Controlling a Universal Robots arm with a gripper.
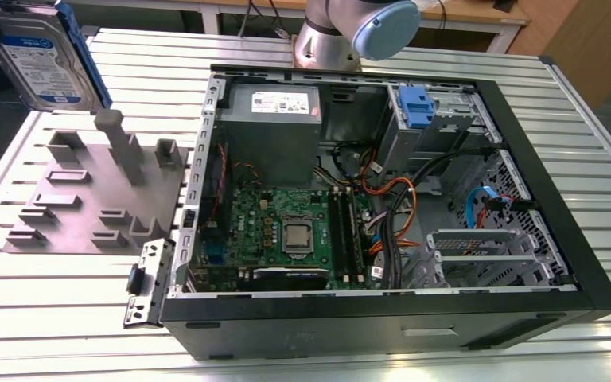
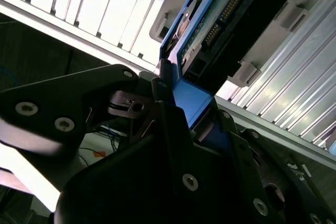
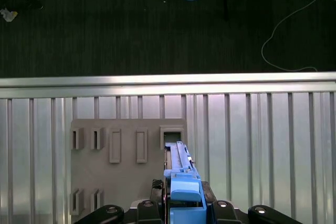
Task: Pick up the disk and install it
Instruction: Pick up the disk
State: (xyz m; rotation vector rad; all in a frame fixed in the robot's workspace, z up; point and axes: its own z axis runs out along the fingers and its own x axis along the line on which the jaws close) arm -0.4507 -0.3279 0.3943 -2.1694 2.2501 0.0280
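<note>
The disk, a silver hard drive with a white-and-blue label and a blue carrier frame, hangs upright in the air at the exterior view's far left, above the grey fixture plate. In the first wrist view the disk appears edge-on, and my gripper is shut on its blue frame, with black fingers on either side. The second wrist view has the same grip on the blue frame, with the disk's connector end pointing away over the fixture.
An open computer case lies on the slatted aluminium table, with a motherboard, cables and a metal drive cage with a blue tab at its back. The arm's base stands behind the case. Dark floor lies beyond the table edge.
</note>
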